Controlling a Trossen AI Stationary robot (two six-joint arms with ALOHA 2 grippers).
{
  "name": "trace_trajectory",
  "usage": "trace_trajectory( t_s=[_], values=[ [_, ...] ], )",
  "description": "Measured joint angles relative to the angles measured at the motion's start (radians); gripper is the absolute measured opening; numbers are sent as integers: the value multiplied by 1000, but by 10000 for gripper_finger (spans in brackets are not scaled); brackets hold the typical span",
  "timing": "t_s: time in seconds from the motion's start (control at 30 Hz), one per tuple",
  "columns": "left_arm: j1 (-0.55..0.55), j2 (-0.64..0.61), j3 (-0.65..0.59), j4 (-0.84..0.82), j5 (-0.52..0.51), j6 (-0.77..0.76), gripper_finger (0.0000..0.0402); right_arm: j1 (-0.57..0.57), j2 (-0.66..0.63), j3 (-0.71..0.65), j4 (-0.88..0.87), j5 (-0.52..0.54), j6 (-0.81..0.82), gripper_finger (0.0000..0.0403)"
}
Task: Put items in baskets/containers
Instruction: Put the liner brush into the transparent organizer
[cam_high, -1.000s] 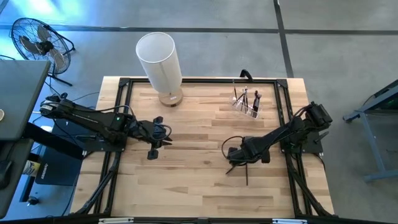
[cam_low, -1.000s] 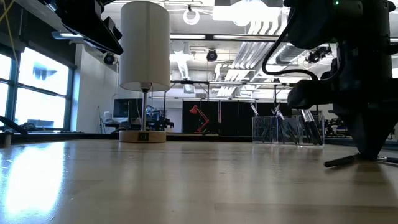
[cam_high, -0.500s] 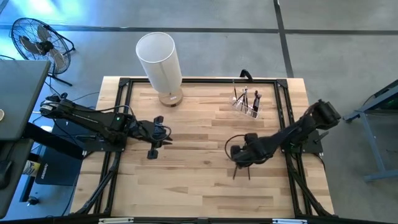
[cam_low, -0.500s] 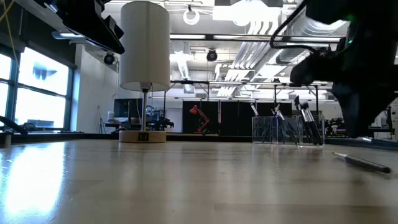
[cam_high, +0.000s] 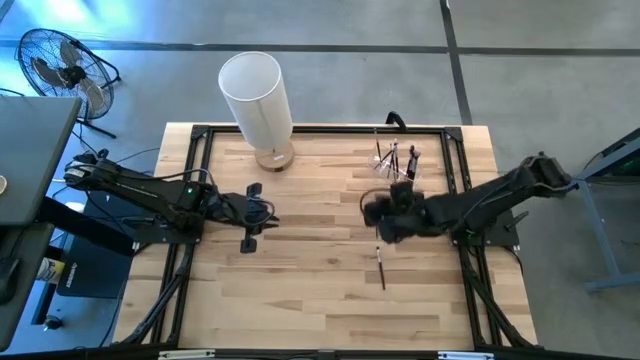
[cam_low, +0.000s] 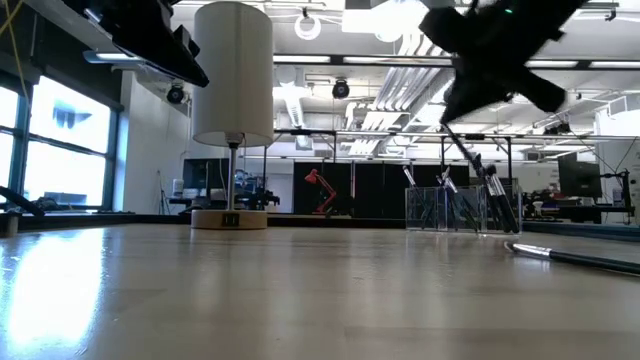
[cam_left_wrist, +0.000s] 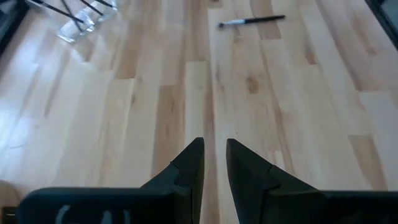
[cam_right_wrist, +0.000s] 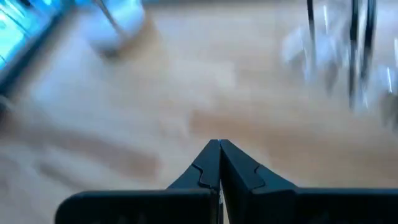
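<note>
My right gripper (cam_high: 385, 215) hangs in the air between a brush lying flat on the table (cam_high: 381, 270) and the clear plastic holder (cam_high: 398, 166), shut on another thin brush (cam_low: 458, 145). The holder stands near the far right and has several dark-handled brushes upright in it (cam_low: 495, 200). The tall white cylinder (cam_high: 255, 92) stands on its tan wooden base (cam_high: 273, 157) at the far edge. My left gripper (cam_high: 248, 236) waits well above the left half of the table, its fingers (cam_left_wrist: 214, 155) narrowly open with nothing between them. My right gripper pinches a thin dark brush at one end. In the low view the handle (cam_low: 452, 138) slants down below the fingers, lifted clear of the table. In the right wrist view the shut fingers (cam_right_wrist: 211, 162) hide the place of contact.
A black frame runs along the table's edges (cam_high: 300, 130). A fan (cam_high: 60, 65) and a grey cart (cam_high: 30, 150) stand off the table's left side. Bare wood lies between the two arms (cam_high: 310, 230) and along the near edge.
My right gripper has risen from the table and travelled toward the far edge and the holder, its arm stretching out. The brush it had tipped up by one end is now lifted clear. The other brush has shifted, still lying on the table.
</note>
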Motion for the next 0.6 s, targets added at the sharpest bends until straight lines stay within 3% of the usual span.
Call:
trace_trajectory(
  t_s=[0.1,0.2,0.43,0.6],
  values=[
    [0,0,0,22,-40,0,64,-69,-44,0,113,117,-220,0],
    [17,0,0,49,-50,-9,64,-181,-80,0,227,111,-469,0],
    [138,0,1,58,-41,-99,64,-517,-111,0,477,-131,-1013,0],
    [203,0,1,59,-39,-171,64,-730,-110,0,688,-374,-1263,0]
  ],
)
